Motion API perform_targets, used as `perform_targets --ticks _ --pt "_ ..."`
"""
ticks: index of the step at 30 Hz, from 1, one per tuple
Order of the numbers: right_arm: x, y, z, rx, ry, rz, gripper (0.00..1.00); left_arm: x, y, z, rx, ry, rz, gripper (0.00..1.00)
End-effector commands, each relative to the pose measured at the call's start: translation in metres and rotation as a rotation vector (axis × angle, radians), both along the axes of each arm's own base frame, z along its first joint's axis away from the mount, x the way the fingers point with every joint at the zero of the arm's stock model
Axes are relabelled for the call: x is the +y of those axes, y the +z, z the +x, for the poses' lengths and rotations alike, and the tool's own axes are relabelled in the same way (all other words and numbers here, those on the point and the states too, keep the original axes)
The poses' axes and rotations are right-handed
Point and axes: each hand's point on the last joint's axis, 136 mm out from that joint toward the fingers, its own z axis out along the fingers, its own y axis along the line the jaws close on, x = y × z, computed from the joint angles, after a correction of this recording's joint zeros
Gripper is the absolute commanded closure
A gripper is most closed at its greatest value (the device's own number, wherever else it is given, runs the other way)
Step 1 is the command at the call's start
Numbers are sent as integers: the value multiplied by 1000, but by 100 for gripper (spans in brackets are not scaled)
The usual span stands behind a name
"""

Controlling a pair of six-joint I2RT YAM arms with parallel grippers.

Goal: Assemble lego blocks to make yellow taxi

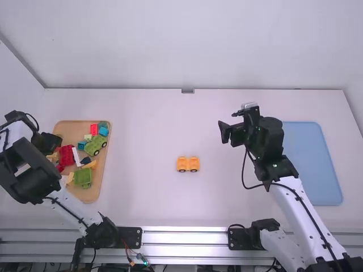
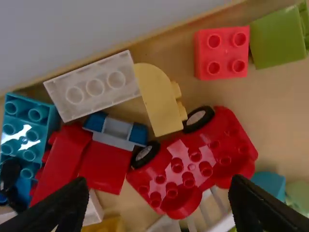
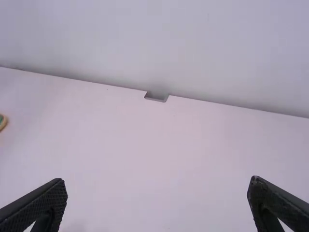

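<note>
In the high view my left gripper (image 1: 52,141) hangs over the left part of the wooden tray, and my right gripper (image 1: 225,131) is held above the table right of the middle. An orange-yellow car base with wheels (image 1: 188,164) rests alone near the table's middle. Below my left gripper (image 2: 157,205), open and holding nothing, the left wrist view has a red car base (image 2: 186,164), a pale yellow curved block (image 2: 157,96), a white block (image 2: 94,86) and a red square block (image 2: 222,53). Open and empty, my right gripper (image 3: 158,203) faces bare table.
The wooden tray (image 1: 85,194) at the left holds several mixed blocks, among them a green car base (image 1: 96,145) and a green block (image 1: 83,178). A blue tray (image 1: 315,164) lies at the right, behind the right arm.
</note>
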Motion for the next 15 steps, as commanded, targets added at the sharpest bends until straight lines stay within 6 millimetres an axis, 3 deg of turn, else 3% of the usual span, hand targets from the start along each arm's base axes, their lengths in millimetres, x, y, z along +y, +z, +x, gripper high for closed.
perform_targets --ticks 1,10,15 --pt "2 16 4 -31 4 14 2 6 -2 3 2 29 10 26" --pt "2 14 3 -22 4 12 1 17 -12 8 -5 54 41 28" --pt "2 14 3 -21 4 13 1 18 -33 6 30 73 20 30"
